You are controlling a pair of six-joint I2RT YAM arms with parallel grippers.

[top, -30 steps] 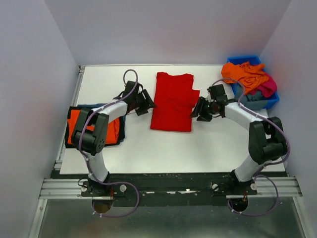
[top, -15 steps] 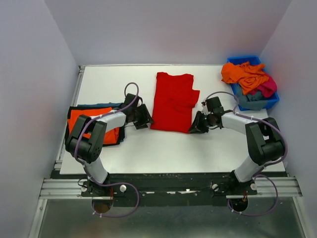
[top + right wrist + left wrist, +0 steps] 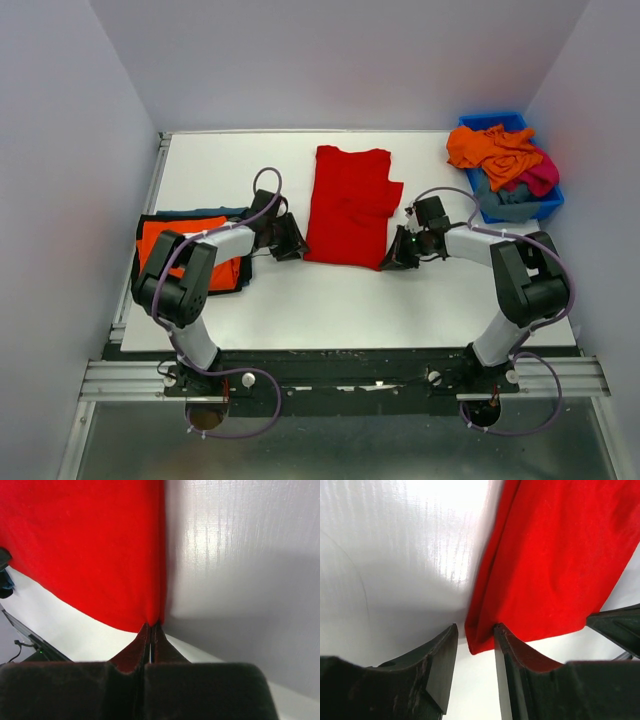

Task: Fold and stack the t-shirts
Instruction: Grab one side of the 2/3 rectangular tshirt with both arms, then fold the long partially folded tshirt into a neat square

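Left of the red shirt (image 3: 348,205), out at the counter's (image 3: 330,300) edge, there's a folded stack (image 3: 190,250): a flat orange square on top with darker cloth peeking out round it. Next, the left pincer (image 3: 475,627) is down at the red shirt's near left corner. Its dull black fingers are about half apart and straddle that corner, so the soft folded edge sits in the gap, up against the right finger but not squeezed. The red shirt itself lies flat mid-counter as a long rectangle, smooth matte cloth with a sleeve flap poking out on its right side. The counter under it is white with a fine ribbed sheen. At the shirt's near right corner the right pincer (image 3: 150,626) is closed tight, its wedge-shaped tips meeting on the very point of the cloth. Far right of the red shirt, a hard blue plastic bin (image 3: 500,120) holds a crumpled heap: orange shirt (image 3: 495,150) on top, magenta shirt (image 3: 540,175) and grey shirt (image 3: 505,200) under it.
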